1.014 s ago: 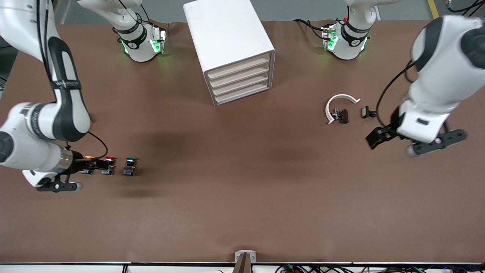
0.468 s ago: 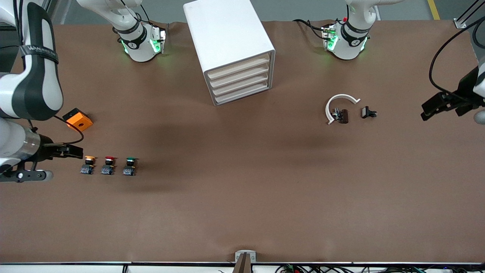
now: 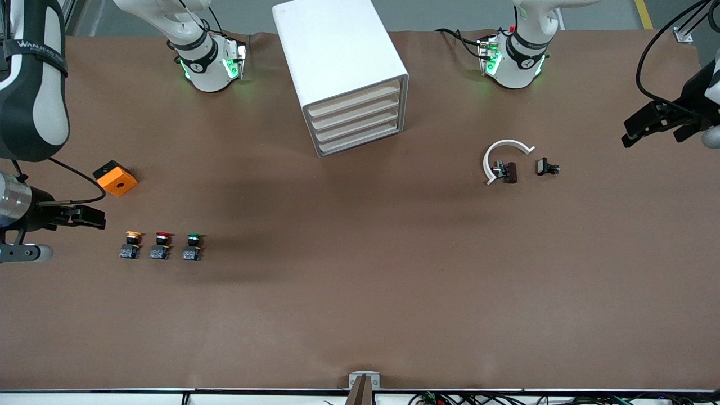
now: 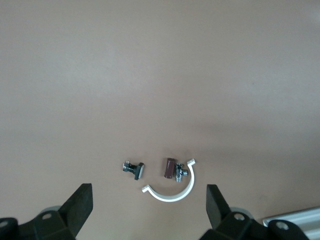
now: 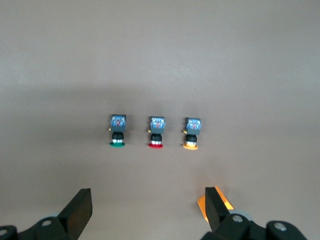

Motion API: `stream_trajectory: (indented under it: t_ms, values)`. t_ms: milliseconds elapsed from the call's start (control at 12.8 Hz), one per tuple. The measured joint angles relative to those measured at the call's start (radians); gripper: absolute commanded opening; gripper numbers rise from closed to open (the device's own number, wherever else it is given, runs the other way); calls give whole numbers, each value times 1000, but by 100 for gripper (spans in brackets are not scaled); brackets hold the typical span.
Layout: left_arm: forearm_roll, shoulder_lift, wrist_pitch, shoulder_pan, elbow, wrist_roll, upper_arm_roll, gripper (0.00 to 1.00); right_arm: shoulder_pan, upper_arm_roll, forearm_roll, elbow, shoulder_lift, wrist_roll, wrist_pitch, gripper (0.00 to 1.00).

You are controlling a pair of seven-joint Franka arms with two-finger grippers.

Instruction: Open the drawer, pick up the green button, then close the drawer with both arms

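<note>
three buttons (image 3: 161,246), four drawers (image 3: 354,117), two arms

Right arm (image 3: 34,84) band, perhaps "WANJEED".

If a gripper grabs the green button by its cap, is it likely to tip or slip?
The green button is small, so probably light and rigid. It lies on its side, cap round, so it may roll or pivot if nudged. The blocky body looks the safer place to pinch; the cap's smooth rim could slip.
</note>
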State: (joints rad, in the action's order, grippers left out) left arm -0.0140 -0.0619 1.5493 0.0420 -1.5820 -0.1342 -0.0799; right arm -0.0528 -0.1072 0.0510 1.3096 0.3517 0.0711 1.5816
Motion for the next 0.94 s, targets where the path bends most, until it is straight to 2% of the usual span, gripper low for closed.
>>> stream_trajectory:
  t_ms: [234,546,936]
  values:
    - [-14,-24,-11,-3,-27,0,-18,100,4,0,-3,-12,-107,-2,-132,100]
    - [-14,-64,-9,-5,-85,0,-47,100,125,-1,-121,-6,-210,28,-193,100]
    - [-14,-99,-4,-1,-134,0,-46,100,96,22,-113,50,-266,34,-189,100]
